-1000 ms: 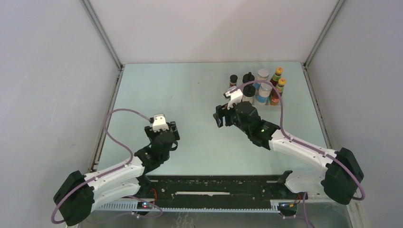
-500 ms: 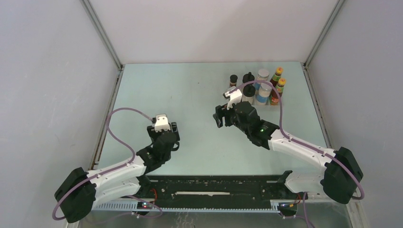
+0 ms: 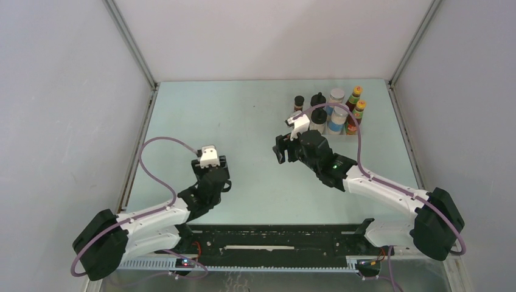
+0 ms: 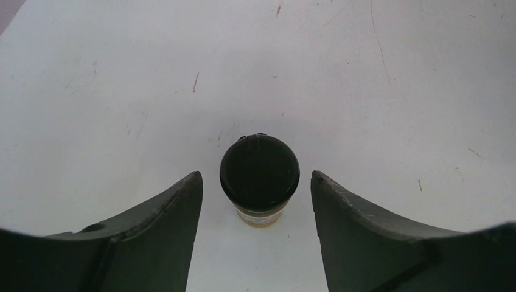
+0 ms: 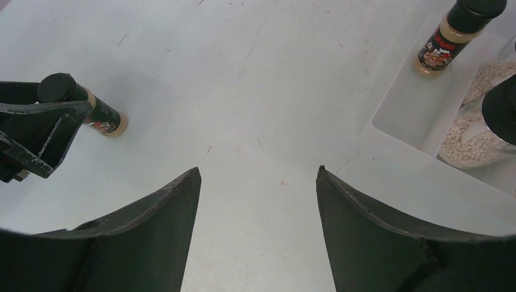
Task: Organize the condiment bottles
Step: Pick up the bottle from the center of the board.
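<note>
A tiny dark jar [image 4: 260,173] with a black cap stands upright on the table between the fingers of my left gripper [image 4: 255,175], level with the tips; the jaws are open and do not touch it. The right wrist view shows the same jar [image 5: 91,108] with the left gripper's fingers [image 5: 36,125] beside it. In the top view my left gripper [image 3: 214,165] hides it. My right gripper [image 5: 258,170] is open and empty over bare table [image 3: 281,149]. The other bottles stand in a tray [image 3: 333,131]: a tiny dark jar [image 3: 299,101], black-lidded jars [image 3: 317,115], grey-lidded jars [image 3: 339,114] and red sauce bottles [image 3: 359,109].
The white tray's near rim [image 5: 401,106] lies to the right of my right gripper. White walls with metal frame rails [image 3: 131,170] bound the table on the left, back and right.
My left gripper has shifted slightly to the right, over the tiny dark jar. The right arm has not moved.
</note>
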Tool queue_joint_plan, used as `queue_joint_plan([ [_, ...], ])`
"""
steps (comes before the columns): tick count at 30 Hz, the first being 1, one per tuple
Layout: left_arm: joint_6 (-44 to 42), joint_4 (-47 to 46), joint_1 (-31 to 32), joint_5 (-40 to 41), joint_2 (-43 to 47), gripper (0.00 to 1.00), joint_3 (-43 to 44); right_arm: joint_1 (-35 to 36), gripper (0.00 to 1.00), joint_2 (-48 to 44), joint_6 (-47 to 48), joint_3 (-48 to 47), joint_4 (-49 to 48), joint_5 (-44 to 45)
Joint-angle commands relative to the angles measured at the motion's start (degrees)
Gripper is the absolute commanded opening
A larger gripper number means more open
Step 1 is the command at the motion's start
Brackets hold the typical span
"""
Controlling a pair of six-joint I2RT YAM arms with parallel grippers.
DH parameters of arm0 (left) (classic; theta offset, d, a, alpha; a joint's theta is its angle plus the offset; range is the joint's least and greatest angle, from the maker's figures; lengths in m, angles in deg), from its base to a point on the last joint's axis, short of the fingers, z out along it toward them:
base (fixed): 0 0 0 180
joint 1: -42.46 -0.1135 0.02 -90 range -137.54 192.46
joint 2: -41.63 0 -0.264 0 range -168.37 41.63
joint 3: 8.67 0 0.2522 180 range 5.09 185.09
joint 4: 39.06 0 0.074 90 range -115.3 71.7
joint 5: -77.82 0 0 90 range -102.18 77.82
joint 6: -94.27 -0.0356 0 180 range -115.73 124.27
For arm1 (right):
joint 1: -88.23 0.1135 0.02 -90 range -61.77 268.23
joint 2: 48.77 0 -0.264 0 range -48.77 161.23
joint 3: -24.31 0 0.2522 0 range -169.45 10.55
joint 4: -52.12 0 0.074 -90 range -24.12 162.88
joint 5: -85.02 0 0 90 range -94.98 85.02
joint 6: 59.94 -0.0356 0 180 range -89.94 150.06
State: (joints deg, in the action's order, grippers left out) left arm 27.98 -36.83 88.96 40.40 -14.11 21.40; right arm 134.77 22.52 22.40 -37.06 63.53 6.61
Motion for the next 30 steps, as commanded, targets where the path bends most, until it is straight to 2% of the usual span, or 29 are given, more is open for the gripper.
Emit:
queue_joint_plan([
  [1,-1.7,-4.2,0.4,2.3,-0.7,0.68,1.5,0.4,0.78,-0.4,-0.6,-0.6,-1.2,1.1],
  [5,-2.0,-4.5,0.4,2.0,-1.2,0.60,1.7,0.4,0.78,-0.7,-0.6,-0.4,-1.0,1.2],
  [10,-2.4,-5.1,0.4,1.8,-1.4,0.41,1.7,0.4,0.78,-0.8,-0.7,-0.2,-1.0,1.4],
  [21,-2.9,-5.2,0.4,1.8,-1.2,0.24,1.8,0.4,0.78,-1.0,-0.5,-0.3,-0.7,1.7],
  [26,-2.9,-4.4,0.5,1.5,0.1,0.02,2.0,0.4,0.78,-1.1,-0.3,-0.2,-0.7,2.1],
  [30,-2.9,-2.3,0.4,1.3,1.6,0.00,3.2,0.4,0.78,-1.3,-0.2,-0.2,-0.6,2.7],
])
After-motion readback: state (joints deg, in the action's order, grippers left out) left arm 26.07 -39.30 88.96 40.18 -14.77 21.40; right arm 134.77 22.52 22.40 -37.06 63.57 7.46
